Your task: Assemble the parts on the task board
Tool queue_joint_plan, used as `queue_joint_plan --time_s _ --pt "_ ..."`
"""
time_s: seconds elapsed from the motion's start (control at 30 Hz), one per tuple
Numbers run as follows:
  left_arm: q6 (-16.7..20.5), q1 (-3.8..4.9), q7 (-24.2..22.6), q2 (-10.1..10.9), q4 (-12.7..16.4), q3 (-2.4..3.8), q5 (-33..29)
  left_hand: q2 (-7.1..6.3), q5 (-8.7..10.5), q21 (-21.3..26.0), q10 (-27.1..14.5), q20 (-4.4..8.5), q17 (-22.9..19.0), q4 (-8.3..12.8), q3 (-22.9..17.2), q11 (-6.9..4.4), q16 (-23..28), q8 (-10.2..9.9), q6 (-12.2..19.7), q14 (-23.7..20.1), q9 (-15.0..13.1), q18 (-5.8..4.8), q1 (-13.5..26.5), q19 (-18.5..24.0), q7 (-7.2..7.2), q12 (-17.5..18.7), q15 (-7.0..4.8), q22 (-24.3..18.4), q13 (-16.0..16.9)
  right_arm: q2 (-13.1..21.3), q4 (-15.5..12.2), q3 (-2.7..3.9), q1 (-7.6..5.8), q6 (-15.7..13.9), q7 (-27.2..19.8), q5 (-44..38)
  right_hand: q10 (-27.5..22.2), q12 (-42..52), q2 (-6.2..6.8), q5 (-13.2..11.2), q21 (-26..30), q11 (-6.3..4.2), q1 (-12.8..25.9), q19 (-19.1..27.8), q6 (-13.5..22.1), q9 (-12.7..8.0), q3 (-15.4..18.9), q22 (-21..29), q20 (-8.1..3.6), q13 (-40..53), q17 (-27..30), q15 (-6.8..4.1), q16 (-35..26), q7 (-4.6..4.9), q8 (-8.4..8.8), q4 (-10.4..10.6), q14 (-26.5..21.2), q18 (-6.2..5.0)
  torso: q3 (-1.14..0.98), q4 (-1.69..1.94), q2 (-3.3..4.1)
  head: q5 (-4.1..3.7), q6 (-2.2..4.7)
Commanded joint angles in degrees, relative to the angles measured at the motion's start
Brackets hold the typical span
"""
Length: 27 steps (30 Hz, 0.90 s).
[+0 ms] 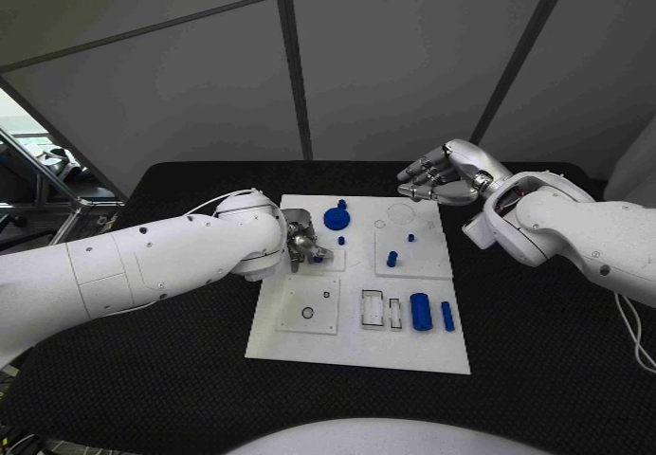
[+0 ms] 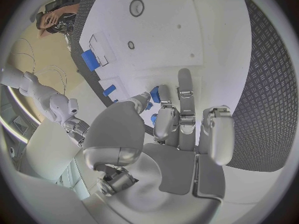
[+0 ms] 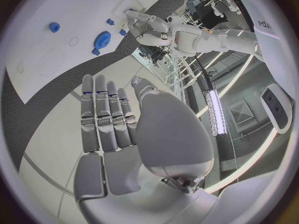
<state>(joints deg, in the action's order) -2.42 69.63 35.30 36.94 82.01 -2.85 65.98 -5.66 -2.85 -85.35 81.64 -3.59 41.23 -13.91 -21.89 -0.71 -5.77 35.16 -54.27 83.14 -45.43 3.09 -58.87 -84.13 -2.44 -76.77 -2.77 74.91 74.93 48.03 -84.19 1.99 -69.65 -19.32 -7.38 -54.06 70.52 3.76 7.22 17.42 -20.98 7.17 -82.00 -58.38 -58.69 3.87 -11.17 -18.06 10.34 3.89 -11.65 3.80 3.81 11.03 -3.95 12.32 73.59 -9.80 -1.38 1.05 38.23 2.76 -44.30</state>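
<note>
Blue parts are scattered over the white task board (image 1: pixel 358 353), which lies in the middle of the black table (image 1: pixel 547 360). Near its far edge sits a gear-shaped disc (image 1: pixel 337 219); small pegs stand just beyond it (image 1: pixel 342 203) and toward the middle (image 1: pixel 392 258), and two cylinders, one thick (image 1: pixel 421 312) and one thin (image 1: pixel 447 316), lie side by side near the right edge beside open rectangular slots (image 1: pixel 372 309). A raised square plate with a small ring (image 1: pixel 308 313) takes up the near left part. The left hand (image 1: pixel 303 243) hangs over the board's left side, and the left wrist view shows its fingertips (image 2: pixel 163 100) pinched around a small blue part (image 2: pixel 154 95) close above the surface, so it is grasping that piece. The right hand (image 1: pixel 440 176) hovers beyond the far right corner of the board, fingers straight and close together (image 3: pixel 106 112), holding nothing. By my reading, the assembly is at an early stage: several pieces lie loose, the slots and a round outline (image 1: pixel 401 214) look unfilled, and most of the placing remains.
</note>
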Motion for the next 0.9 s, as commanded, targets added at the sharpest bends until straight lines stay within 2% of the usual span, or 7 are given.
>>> queue_joint_plan --time_s 0.03,0.3,0.4,0.63,0.77,0.87,0.9 --pt "-0.2 -0.04 0.6 0.2 0.1 -0.04 -0.3 -0.09 0.18 -0.4 0.4 0.43 0.1 -0.5 1.4 -0.09 0.2 0.2 -0.3 0.5 -0.1 -1.69 0.8 -3.3 -0.23 -0.2 -0.01 9.6 0.9 0.0 0.0 0.05 -0.11 0.3 -0.4 -0.4 -0.6 0.0 0.13 0.4 0.2 0.03 0.5 -0.2 0.4 0.0 0.3 0.0 0.00 -0.1 0.0 0.47 -0.3 0.14 0.04 0.0 -0.1 -0.58 0.01 0.00 -0.01 0.02 -0.01" --pt "0.0 -0.05 0.5 0.9 0.9 0.03 -0.3 -0.66 0.14 -0.5 0.5 0.44 0.3 -2.3 5.8 -0.18 0.4 0.3 -0.5 0.6 -0.6 -1.73 1.7 -3.3 -0.12 -0.3 -0.05 9.8 1.0 0.0 0.1 0.04 -0.10 0.3 -0.4 -0.4 -0.6 0.0 0.14 0.4 0.3 0.05 0.7 -0.2 0.4 0.0 0.4 0.1 0.02 -0.1 0.1 0.50 -0.3 0.15 0.04 0.1 -0.1 -0.58 0.03 0.06 -0.05 -0.04 -0.04" --pt "0.1 -0.04 0.5 1.3 1.3 0.36 -0.3 -1.32 0.14 -0.5 0.7 0.44 0.3 -2.7 7.9 -0.18 0.4 0.3 -0.5 0.6 -0.7 -1.74 2.3 -3.4 -0.12 -0.5 -0.05 9.8 1.2 -0.1 0.1 0.04 -0.10 0.3 -0.4 -0.4 -0.6 0.0 0.14 0.4 0.3 0.05 0.7 -0.2 0.4 0.0 0.4 0.1 0.02 -0.1 0.1 0.50 -0.3 0.15 0.04 0.1 -0.1 -0.58 0.01 0.04 -0.04 -0.04 -0.10" --pt "0.3 -0.04 0.5 2.0 2.0 2.35 -0.3 -0.71 0.13 -0.4 0.7 0.44 0.5 -2.8 11.9 -0.18 0.6 0.2 -0.5 0.6 -0.9 -1.73 3.8 -3.4 -0.11 -0.6 -0.05 9.9 1.3 -0.1 0.3 0.04 -0.10 0.3 -0.5 -0.4 -0.6 0.0 0.14 0.4 0.3 0.05 0.7 -0.2 0.4 0.0 0.4 0.1 0.02 -0.1 0.1 0.50 -0.3 0.15 0.04 0.1 -0.1 -0.58 -0.01 -0.01 0.00 -0.04 0.03" --pt "0.1 -0.03 0.5 2.6 2.8 3.94 -0.3 -0.45 0.13 -0.3 0.7 0.44 0.5 -2.7 12.5 -0.18 0.6 0.1 -0.5 0.7 -1.0 -1.70 3.6 -3.3 -0.11 -0.5 -0.05 9.8 1.2 -0.1 0.4 0.04 -0.10 0.3 -0.5 -0.4 -0.6 0.0 0.13 0.4 0.5 0.07 0.8 -0.2 0.4 0.0 0.5 0.2 0.05 -0.1 0.2 0.52 -0.3 0.16 0.03 0.1 -0.2 -0.58 -0.04 0.04 0.03 -0.11 0.15" --pt "-1.4 0.06 0.7 3.4 3.4 5.39 -0.3 -0.13 0.12 0.2 0.4 0.42 0.6 -2.6 13.2 -0.11 0.7 -0.1 -0.2 0.7 -1.0 -1.55 2.9 -3.0 -0.19 -0.1 -0.03 9.2 0.8 -0.1 0.5 0.04 -0.10 0.3 -0.5 -0.4 -0.6 0.0 0.13 0.4 0.5 0.07 0.8 -0.2 0.4 0.0 0.5 0.2 0.05 -0.1 0.2 0.52 -0.3 0.16 0.03 0.1 -0.2 -0.58 -0.04 0.05 -0.01 -0.10 0.21" --pt "-1.9 0.12 0.8 3.5 3.4 5.67 -0.3 -0.04 0.12 0.4 0.3 0.41 0.6 -2.6 13.5 -0.09 0.7 -0.1 -0.1 0.7 -1.0 -1.49 2.6 -2.9 -0.23 0.0 -0.01 8.9 0.7 -0.1 0.5 0.04 -0.10 0.2 -0.5 -0.4 -0.6 0.0 0.13 0.4 0.5 0.07 0.8 -0.2 0.4 0.0 0.5 0.2 0.05 -0.1 0.2 0.52 -0.3 0.16 0.03 0.1 -0.2 -0.58 -0.03 0.05 -0.01 -0.10 0.21"
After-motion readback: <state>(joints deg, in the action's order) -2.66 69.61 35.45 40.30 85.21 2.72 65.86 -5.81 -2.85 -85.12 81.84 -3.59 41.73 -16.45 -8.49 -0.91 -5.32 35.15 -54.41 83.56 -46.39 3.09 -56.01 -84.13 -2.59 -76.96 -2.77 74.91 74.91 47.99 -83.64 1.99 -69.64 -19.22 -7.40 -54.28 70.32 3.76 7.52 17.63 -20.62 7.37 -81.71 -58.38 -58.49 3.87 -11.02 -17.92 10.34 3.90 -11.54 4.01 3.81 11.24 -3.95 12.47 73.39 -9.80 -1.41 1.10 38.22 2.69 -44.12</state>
